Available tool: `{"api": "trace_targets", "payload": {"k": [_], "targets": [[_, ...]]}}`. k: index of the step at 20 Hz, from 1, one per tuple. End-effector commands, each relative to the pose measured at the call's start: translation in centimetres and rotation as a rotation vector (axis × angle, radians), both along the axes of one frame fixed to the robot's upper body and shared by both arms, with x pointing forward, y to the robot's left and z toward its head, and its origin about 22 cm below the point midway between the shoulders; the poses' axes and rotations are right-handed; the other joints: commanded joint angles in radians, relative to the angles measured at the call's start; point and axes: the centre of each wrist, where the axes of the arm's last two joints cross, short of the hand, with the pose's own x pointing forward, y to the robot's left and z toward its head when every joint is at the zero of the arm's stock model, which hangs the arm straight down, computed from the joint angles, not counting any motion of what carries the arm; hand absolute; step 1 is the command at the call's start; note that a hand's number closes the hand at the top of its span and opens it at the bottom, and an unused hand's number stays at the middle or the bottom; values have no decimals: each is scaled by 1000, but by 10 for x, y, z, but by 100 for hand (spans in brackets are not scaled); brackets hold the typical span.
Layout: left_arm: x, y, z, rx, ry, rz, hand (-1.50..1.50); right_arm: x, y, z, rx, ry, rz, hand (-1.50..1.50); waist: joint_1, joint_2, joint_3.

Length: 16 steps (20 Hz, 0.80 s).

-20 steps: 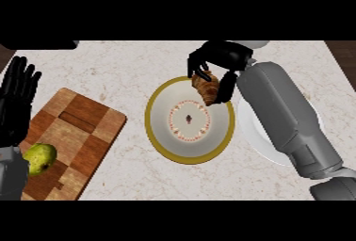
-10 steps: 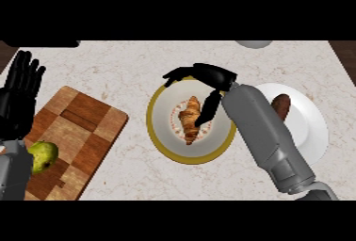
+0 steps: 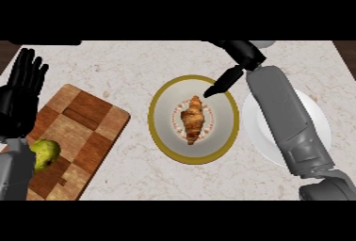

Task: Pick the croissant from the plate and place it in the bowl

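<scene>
A golden-brown croissant (image 3: pixel 193 118) lies lengthwise in the middle of a yellow-rimmed bowl (image 3: pixel 160 136) at the counter's centre. My right hand (image 3: pixel 238 59) hovers past the bowl's far right rim, open, with fingers (image 3: pixel 220 84) pointing down toward the rim; it holds nothing and stands apart from the croissant. A white plate (image 3: pixel 252 123) sits just right of the bowl, and my right forearm hides much of it. At the left edge my left hand (image 3: pixel 21 96) rests open, fingers up.
A checkered wooden cutting board (image 3: pixel 82 127) lies left of the bowl, with a green pear (image 3: pixel 43 153) at its near left corner beside my left forearm. The marble counter's back edge runs along the top.
My right hand was over the croissant at the bowl's far right rim. It has since opened and pulled back up and to the right. The croissant now lies uncovered at the bowl's centre.
</scene>
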Motion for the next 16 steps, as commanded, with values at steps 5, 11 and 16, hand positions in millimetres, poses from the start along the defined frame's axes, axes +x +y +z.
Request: {"api": "trace_targets", "payload": {"k": [5,11,16], "targets": [[-3,-6,-5,4,-30,-35,0,11,-105,17,133,64,-160,-150,39,17,1],[9,-8,7,1,-28,-36,0,3,-167,36,207,57,-172,-150,57,38,3],[13,-26,17,3,-56,-70,0,-6,-194,32,199,77,-174,-150,73,41,6]]}}
